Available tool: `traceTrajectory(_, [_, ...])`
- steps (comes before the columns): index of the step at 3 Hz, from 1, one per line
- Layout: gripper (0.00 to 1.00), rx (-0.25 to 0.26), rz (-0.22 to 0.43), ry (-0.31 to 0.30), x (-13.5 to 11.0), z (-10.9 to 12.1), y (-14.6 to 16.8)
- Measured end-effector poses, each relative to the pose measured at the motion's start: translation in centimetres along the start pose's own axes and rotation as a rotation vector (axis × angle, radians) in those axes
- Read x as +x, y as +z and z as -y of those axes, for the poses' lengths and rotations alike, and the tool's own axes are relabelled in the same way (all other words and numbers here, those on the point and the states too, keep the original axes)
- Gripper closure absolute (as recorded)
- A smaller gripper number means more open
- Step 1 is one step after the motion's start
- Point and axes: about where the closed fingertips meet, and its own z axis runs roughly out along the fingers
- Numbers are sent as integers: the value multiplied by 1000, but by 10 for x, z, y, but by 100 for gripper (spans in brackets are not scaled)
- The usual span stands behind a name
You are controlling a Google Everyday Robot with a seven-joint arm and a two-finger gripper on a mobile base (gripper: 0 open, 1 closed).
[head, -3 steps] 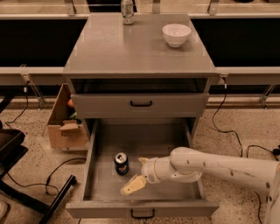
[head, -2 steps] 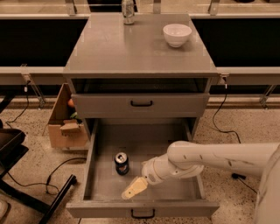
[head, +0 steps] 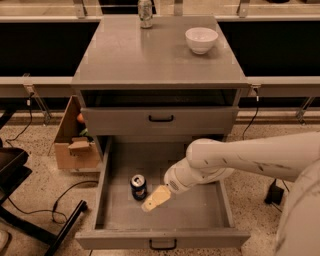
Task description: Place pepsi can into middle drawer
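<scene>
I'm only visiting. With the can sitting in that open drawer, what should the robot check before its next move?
1. Pepsi can is inside the middle drawer: ok.
2. Can stands upright on the drawer floor: ok.
3. Gripper, low in the drawer just right of the can, is open: ok.
4. Drawer is pulled out far enough for the arm to leave: ok.
5. Can is clear of the drawer walls: ok.

The gripper (head: 156, 198) sits in the open drawer (head: 115, 220) beside the can (head: 138, 187), whose logo is blurred. The arm (head: 250, 155) hides the drawer's right floor and runs off the right edge. The top edge cuts the bottle (head: 145, 10).
</scene>
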Motion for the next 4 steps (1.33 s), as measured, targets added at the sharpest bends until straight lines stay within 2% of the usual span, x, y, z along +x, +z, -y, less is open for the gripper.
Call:
traceTrajectory(1, [0,-1,2,3,-1,0,0])
traceTrajectory(2, [0,19,0,-4,-1,15,-10])
traceTrajectory(3, [0,107,-70,-61,8,54,-77])
traceTrajectory(4, [0,146,-151,-104,23,82,-142])
